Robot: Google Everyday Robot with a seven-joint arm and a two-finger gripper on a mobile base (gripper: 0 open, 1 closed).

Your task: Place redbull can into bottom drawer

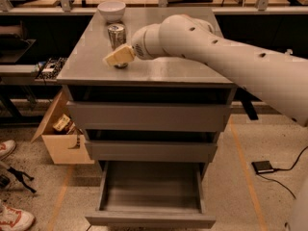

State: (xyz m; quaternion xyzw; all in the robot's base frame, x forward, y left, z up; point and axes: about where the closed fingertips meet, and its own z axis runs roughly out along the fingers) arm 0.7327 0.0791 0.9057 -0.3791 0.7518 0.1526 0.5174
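The redbull can stands upright on the grey cabinet top, left of its middle, with its shiny top showing. My gripper, cream-coloured at the end of the thick white arm, is at the can's lower half and covers it from the front. The bottom drawer is pulled out far below the can, and its shallow grey tray holds nothing. The two drawers above it stand only slightly out.
A white bowl sits at the back left of the cabinet top, behind the can. A cardboard box stands on the floor to the left, with shoes near it. A black device with a cable lies on the floor to the right.
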